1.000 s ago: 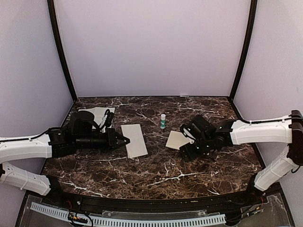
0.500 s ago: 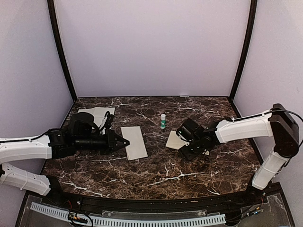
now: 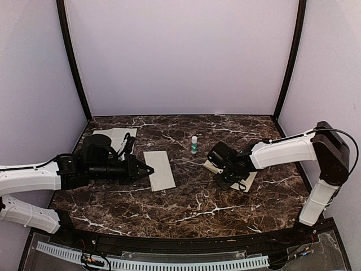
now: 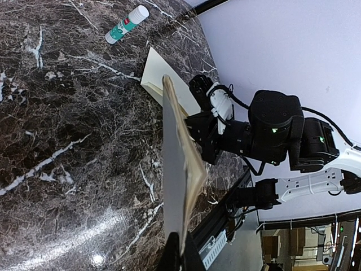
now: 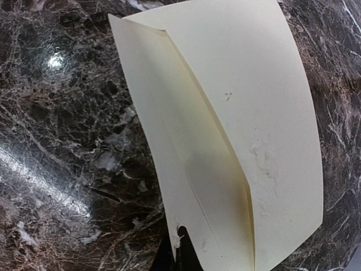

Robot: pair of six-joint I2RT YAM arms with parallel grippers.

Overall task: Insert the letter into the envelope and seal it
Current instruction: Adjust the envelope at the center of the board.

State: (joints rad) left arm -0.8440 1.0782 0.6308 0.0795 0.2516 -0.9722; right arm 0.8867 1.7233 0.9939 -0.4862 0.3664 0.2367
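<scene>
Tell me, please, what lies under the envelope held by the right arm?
Around the envelope only the marble table shows. The right gripper pinches its edge. Anything beneath or inside it is covered.

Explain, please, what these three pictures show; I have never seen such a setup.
These are two robot arms bolted to a marble-patterned table, each ending in a two-finger gripper. One picture looks down from above; the other two come from cameras on the wrists. The left gripper is shut on the edge of the letter, a white sheet. The right gripper is shut on the edge of the cream envelope. A glue stick stands farther back, and another pale sheet lies at the back left.
</scene>
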